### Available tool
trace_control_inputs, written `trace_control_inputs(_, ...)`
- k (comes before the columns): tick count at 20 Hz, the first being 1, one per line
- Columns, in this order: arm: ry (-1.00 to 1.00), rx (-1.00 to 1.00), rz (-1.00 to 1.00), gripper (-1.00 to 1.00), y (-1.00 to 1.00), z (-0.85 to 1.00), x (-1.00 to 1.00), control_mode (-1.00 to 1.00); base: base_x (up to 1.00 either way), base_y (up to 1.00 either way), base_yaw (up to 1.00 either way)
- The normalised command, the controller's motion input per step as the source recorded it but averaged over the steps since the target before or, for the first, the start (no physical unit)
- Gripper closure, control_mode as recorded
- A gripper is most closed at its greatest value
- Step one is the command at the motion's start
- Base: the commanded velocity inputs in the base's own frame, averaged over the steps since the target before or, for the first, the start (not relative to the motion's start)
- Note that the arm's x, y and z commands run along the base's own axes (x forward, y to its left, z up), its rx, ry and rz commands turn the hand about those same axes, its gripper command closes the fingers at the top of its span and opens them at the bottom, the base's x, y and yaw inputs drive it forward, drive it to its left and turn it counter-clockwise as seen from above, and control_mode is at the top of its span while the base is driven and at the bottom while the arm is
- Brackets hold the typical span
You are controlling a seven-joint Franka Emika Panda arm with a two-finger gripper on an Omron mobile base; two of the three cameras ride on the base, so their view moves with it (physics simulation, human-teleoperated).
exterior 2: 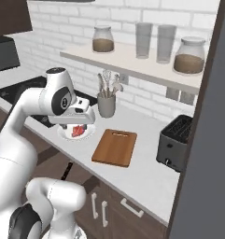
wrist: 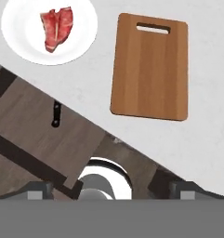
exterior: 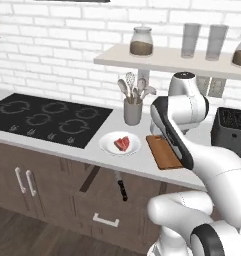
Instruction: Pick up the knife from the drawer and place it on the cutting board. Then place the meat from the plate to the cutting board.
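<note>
The drawer [exterior: 94,200] stands pulled out under the counter. In it lies the knife [exterior: 121,188], black handle toward the front; in the hand view only its handle [wrist: 56,115] shows past the counter edge. The white plate [wrist: 20,35] holds the red meat [wrist: 57,29]. To its right lies the bare cutting board [wrist: 149,67]. My gripper [wrist: 110,191] hovers open and empty above the counter's front edge, between plate and board; from the right base view it [exterior 2: 78,122] hangs just over the plate [exterior 2: 88,134].
A grey utensil holder [exterior: 133,112] with spoons and spatulas stands behind the plate. A black toaster [exterior: 230,129] sits to the right of the board, a black cooktop [exterior: 47,119] to the left. A shelf [exterior: 162,59] with jars and glasses hangs overhead.
</note>
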Motion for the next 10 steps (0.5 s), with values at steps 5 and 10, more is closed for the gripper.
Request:
trace_control_inputs(5, 0.0, 0.0, 0.0, -1.0, 0.0, 0.0, 0.0, 1.0, 0.0, -0.47, 0.18)
trace_control_inputs(10, 0.0, 0.0, 0.0, -1.0, 0.0, 0.0, 0.0, 1.0, -0.09, -0.18, 0.06)
